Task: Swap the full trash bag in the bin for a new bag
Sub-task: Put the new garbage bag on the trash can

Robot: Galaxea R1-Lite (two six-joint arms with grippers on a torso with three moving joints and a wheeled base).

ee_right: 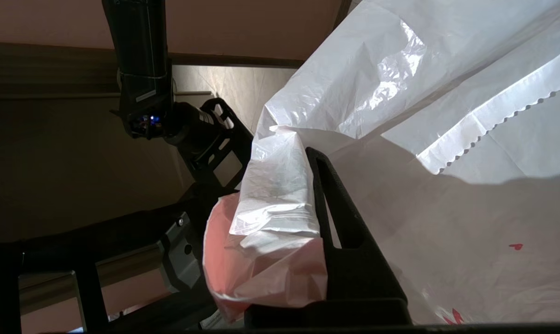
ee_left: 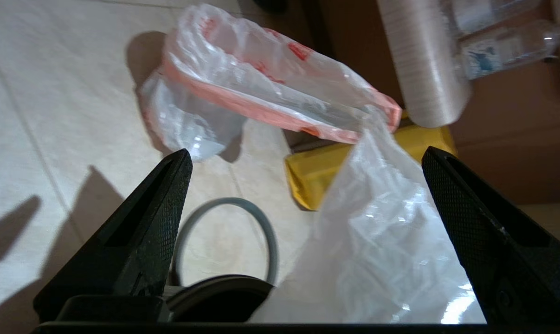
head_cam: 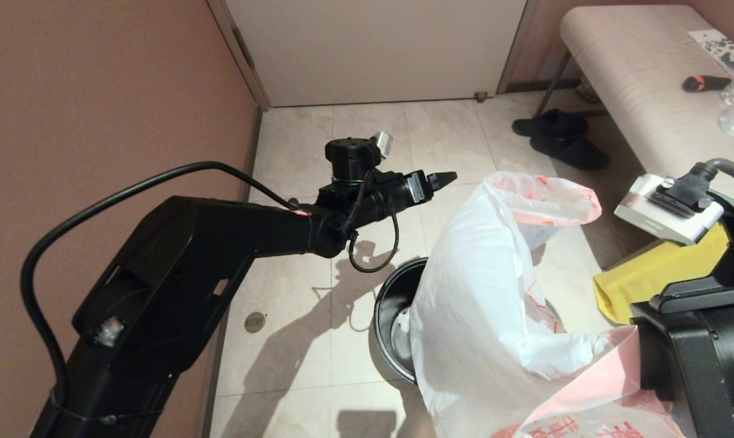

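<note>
The right tool [ee_right: 307, 222] pinches the new bag [head_cam: 482, 304] by its pink rim above the bin [head_cam: 394, 316]; light, limp and slippery, so the spread left tool [head_cam: 443, 178] should take the opposite rim.

New bag [head_cam: 482, 304]: thin, white, pink rim, limp, hanging over black bin [head_cam: 394, 316] on floor. Grey ring [ee_left: 242, 232] off, beside bin. Full bag [ee_left: 187, 116] on floor beyond.

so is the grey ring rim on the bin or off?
Off. The grey ring rim lies flat on the floor tiles beside the bin, seen between the open left pincer's fingers.
</note>
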